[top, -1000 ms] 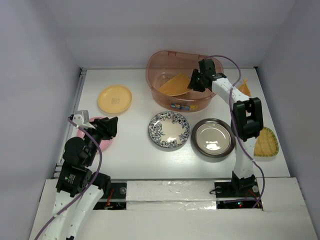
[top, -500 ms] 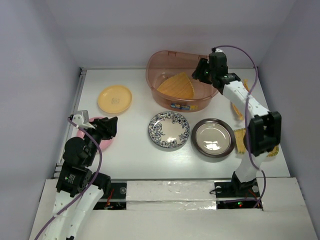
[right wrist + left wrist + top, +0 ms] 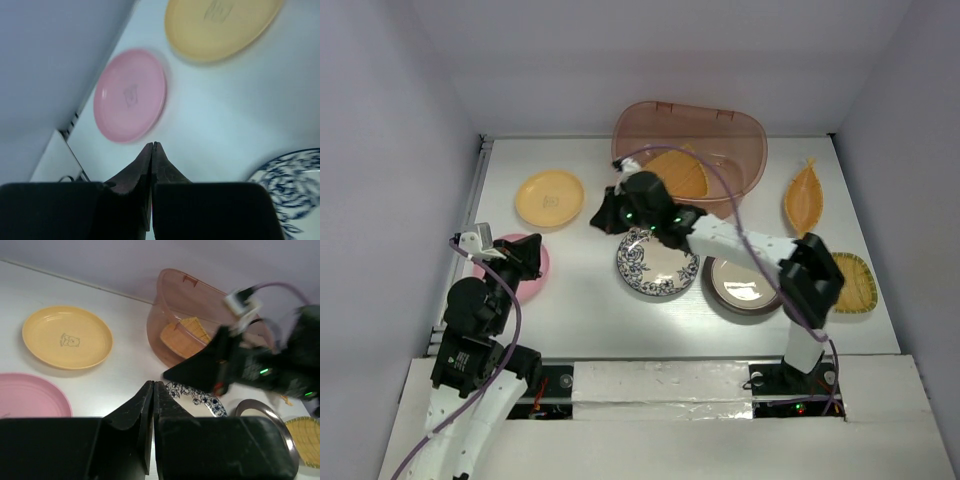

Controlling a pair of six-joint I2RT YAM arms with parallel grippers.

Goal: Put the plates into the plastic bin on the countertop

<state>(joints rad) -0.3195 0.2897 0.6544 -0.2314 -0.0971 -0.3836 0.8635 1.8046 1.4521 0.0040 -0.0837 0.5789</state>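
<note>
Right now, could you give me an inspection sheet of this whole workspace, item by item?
Surface: countertop, glossy white and flat.
Job's things: the plastic bin at the back holds the orange woven triangle. Outside it lie the yellow-orange plate, pink plate, floral plate, metal plate, leaf-shaped plate and yellow woven rectangle.
Clutter: nothing seen.
Grippers: left gripper is shut and empty, near the pink plate. Right gripper is shut and empty, hovering between the yellow-orange and floral plates.
Cables: a purple cable loops along the right arm; another runs along the left arm.
Surroundings: pale walls on three sides.
</note>
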